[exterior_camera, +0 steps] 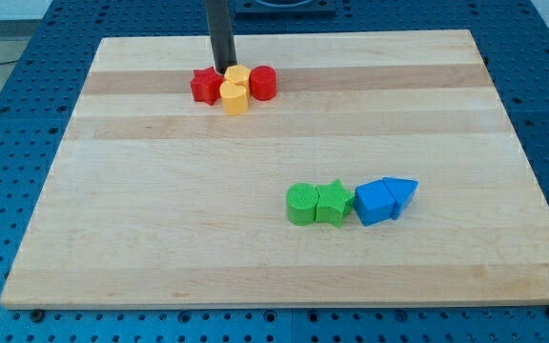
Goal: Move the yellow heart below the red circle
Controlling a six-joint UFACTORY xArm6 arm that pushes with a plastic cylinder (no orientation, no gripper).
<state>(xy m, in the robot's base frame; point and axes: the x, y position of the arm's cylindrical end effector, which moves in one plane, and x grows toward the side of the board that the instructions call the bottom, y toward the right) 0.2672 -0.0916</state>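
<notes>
Yellow heart (233,97) lies just below my tip (227,70), which touches a second yellow block (238,76); red circle (263,83) sits right; no gripper jaws show.

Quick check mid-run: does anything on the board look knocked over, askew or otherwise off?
Nothing stands out. My tip sits at the top edge of the red-and-yellow cluster: red star, two yellow blocks whose shapes are unclear, red circle. The green pair and blue pair rest flat at lower right.
</notes>
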